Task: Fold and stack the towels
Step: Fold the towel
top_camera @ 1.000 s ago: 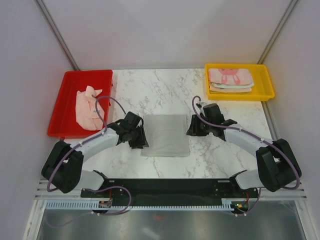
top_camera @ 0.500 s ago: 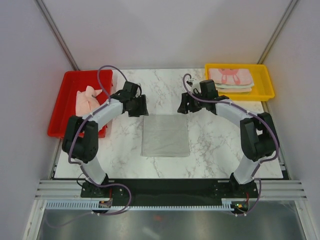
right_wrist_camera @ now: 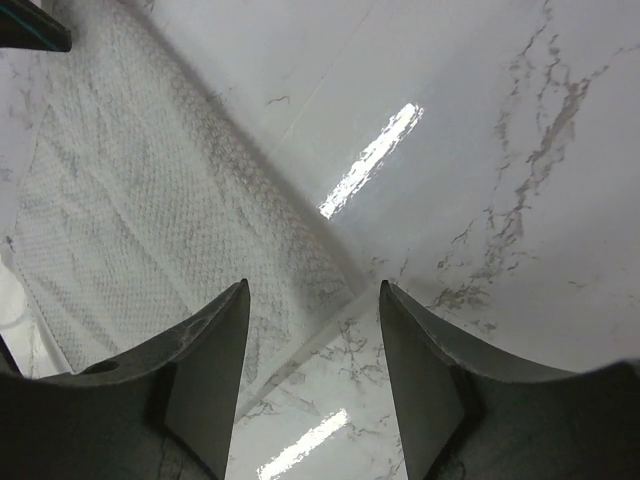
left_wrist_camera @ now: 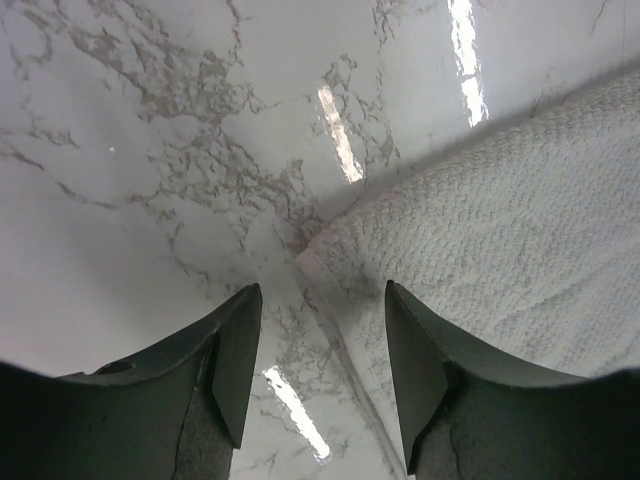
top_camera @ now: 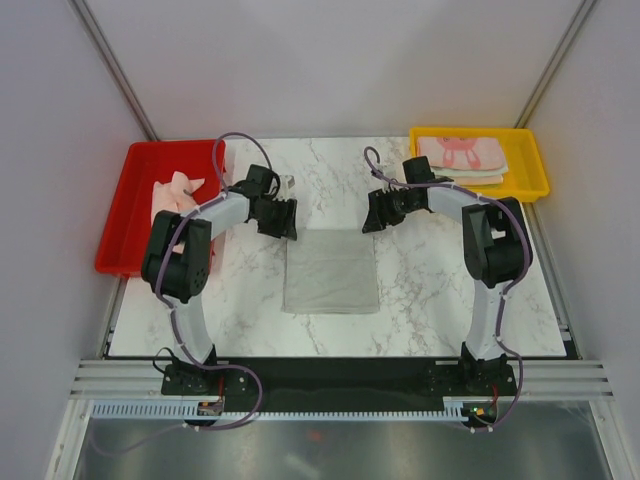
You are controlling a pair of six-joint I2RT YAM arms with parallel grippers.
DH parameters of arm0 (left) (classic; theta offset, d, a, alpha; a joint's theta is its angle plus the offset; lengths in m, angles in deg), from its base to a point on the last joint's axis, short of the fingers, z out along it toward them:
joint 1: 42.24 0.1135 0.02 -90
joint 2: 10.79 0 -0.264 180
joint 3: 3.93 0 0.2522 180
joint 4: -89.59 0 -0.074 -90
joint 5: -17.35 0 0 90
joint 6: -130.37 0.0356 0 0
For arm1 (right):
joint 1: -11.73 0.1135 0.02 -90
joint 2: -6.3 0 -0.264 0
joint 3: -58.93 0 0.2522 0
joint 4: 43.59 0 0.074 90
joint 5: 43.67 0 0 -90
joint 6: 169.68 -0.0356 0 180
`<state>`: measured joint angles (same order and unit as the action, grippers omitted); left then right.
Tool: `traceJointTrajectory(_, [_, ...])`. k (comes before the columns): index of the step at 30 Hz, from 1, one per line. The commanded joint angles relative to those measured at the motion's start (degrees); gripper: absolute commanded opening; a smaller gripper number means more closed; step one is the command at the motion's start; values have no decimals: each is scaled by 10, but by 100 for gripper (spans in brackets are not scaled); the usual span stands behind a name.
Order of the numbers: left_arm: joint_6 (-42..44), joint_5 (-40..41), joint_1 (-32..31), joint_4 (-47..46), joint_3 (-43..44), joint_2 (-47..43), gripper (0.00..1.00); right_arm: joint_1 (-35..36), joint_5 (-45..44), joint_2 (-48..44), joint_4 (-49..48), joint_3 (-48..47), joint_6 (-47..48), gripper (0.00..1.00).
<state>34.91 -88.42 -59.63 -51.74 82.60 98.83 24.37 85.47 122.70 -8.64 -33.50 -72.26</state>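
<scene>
A pale mint-grey towel (top_camera: 331,271) lies flat, folded to a rectangle, in the middle of the table. My left gripper (top_camera: 282,218) is open just above its far left corner. In the left wrist view the gripper (left_wrist_camera: 322,300) straddles that corner of the towel (left_wrist_camera: 500,230). My right gripper (top_camera: 376,215) is open at the far right corner. In the right wrist view the gripper (right_wrist_camera: 312,295) straddles that corner of the towel (right_wrist_camera: 150,200). Neither holds anything.
A red tray (top_camera: 125,215) at the left holds a crumpled pink towel (top_camera: 172,200). A yellow tray (top_camera: 532,178) at the far right holds a stack of folded towels (top_camera: 460,158), with a pink printed one on top. Marble table surface surrounds the towel.
Both grippers left the towel's left and right sides, swung to the far side, and now sit lowered at its two far corners. The towel has stayed flat.
</scene>
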Motion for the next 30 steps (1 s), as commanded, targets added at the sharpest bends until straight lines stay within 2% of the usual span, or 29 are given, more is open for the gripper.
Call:
traceJointTrajectory(1, [75,-56,12,-17,38,18,59,-3,66,21,32,-33,57,62])
traceJointTrajectory(6, [110,-51,17,-2,63,53,57,-8,67,47,67,-56,85,61])
traceJointTrajectory(14, [124,-126,39,22,100,84,50,-13,82,75,89,-69,100,49])
traceJointTrajectory(20, [129,-167,41,48,113,98,46,-17,90,82,90,-75,103,48])
traceJointTrajectory(30, [135,-158,42,67,100,82,47,-19,107,95,108,-102,109,48])
